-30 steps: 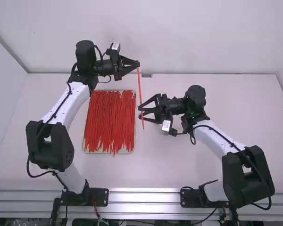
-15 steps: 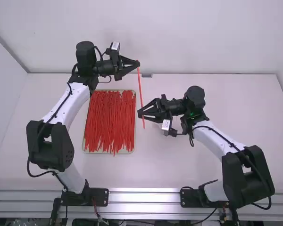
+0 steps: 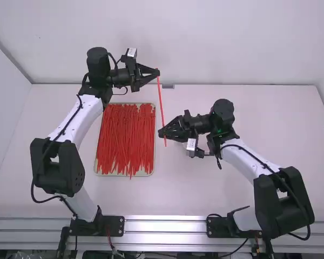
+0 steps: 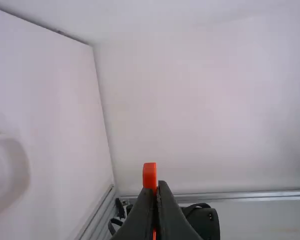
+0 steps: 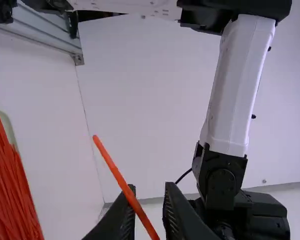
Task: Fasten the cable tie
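A single red cable tie [image 3: 161, 108] hangs nearly upright in the air, right of the tray. My left gripper [image 3: 155, 72] is shut on its top end at the back of the table; the tie's head [image 4: 149, 172] sticks out just past the closed fingertips of that gripper [image 4: 156, 187]. My right gripper [image 3: 162, 131] sits at the tie's lower end. In the right wrist view the tie [image 5: 115, 172] runs between the two fingers of the gripper [image 5: 149, 192], resting against one finger, with a narrow gap left to the other.
A beige tray [image 3: 154, 162] holds a pile of many red cable ties [image 3: 127, 139] at the table's left middle, also seen as the pile [image 5: 10, 190]. The left arm [image 5: 235, 100] stands to the left of the tie. White walls close the back and left.
My right gripper's fingers have narrowed from wide open to a small gap around the tie's lower end. The left gripper and the tie have stayed almost still.
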`<state>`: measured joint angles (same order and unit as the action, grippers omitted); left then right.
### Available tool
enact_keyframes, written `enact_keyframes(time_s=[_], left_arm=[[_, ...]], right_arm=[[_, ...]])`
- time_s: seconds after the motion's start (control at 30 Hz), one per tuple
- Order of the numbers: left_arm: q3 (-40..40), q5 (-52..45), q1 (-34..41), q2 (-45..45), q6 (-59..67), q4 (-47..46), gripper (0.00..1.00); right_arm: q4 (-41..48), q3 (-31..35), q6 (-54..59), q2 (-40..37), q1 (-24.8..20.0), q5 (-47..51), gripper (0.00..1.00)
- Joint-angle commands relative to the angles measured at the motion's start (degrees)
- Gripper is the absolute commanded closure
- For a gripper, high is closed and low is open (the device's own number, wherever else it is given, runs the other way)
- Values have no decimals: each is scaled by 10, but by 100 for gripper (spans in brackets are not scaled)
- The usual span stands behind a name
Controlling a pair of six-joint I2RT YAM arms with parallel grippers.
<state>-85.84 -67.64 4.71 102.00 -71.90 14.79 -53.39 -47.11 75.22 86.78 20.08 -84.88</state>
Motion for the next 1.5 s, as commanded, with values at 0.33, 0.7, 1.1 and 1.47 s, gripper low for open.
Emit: enact_keyframes(time_s=[0.33, 0.7, 1.1, 1.47], left_arm=[[6, -9, -2, 2, 18, 0, 98], [6, -9, -2, 2, 19, 1, 98], [6, -9, -2, 2, 43, -26, 98], [6, -19, -1, 2, 47, -25, 98]], right_arm=[[-6, 3, -4, 1, -1, 14, 87], [-19, 2, -5, 1, -2, 24, 91], [-17, 2, -4, 1, -2, 24, 100], [-16, 3, -5, 1, -1, 24, 100]])
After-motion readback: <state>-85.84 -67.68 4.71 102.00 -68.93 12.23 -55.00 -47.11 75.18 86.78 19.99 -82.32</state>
